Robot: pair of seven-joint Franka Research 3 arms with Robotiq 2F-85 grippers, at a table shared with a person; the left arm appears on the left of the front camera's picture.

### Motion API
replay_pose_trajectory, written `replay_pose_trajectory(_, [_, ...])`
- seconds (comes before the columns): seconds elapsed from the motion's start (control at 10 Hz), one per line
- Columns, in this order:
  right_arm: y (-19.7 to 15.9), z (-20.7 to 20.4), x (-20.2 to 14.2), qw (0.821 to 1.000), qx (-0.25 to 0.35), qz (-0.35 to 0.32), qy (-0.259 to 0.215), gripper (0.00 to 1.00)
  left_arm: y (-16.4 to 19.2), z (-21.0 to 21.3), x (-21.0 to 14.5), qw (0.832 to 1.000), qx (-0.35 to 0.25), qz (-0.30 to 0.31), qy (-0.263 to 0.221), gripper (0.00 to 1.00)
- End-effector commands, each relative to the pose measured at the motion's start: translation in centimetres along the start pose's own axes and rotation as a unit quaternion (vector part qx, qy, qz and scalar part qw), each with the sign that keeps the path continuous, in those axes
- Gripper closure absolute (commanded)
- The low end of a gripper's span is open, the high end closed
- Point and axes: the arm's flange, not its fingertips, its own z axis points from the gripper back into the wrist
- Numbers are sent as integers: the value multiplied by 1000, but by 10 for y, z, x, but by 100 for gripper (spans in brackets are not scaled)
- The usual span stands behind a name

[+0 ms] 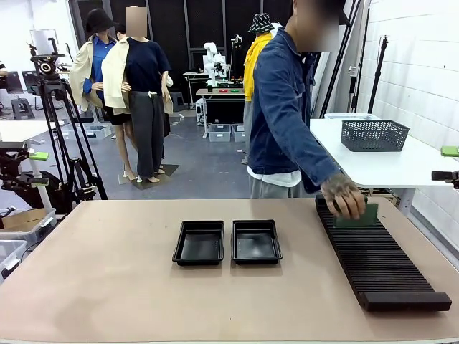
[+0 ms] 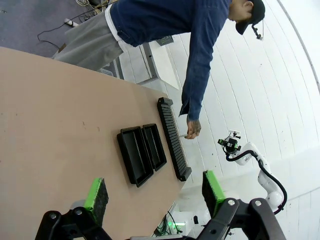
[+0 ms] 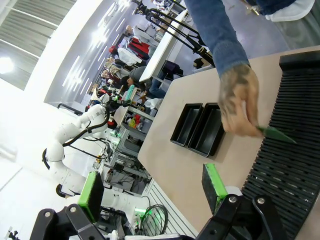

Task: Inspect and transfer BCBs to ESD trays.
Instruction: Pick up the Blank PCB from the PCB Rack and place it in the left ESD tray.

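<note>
Your left gripper (image 2: 155, 197) hangs well above the table (image 2: 45, 115), green pads spread wide with nothing between them. In the middle of the table the left tray (image 1: 199, 247) and the right tray (image 1: 256, 246) sit side by side, just apart. Both are bare, so I judge that nothing has been transferred yet. Right of them, the person's hand (image 1: 343, 195) pinches a green board (image 1: 361, 215) at the far end of the long slotted rack (image 1: 387, 269). That looks like the pick-and-inspect step. Your right gripper (image 3: 151, 189) is likewise spread and empty, raised off the table and facing the rack.

Next, the board has to land flat inside one tray. The fit looks close, so it should go in square to the rim. If you are to take it, pinch a free edge clear of the hand.

You can't tell whether the board is leaving the rack or going in. The hand covers much of its face, so no markings can be read. The rack's slots are dark, but no other boards stand in them. Its right side is cut off in the right wrist view.
</note>
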Motion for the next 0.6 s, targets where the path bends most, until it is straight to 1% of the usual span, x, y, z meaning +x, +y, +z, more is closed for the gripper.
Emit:
replay_pose_trajectory(0.0, [-1, 0, -1, 1000, 1, 0, 0, 0, -2, 1, 0, 1000, 7, 7, 2, 0])
replay_pose_trajectory(0.5, [-1, 0, -1, 1000, 1, 0, 0, 0, -2, 1, 0, 1000, 7, 7, 2, 0])
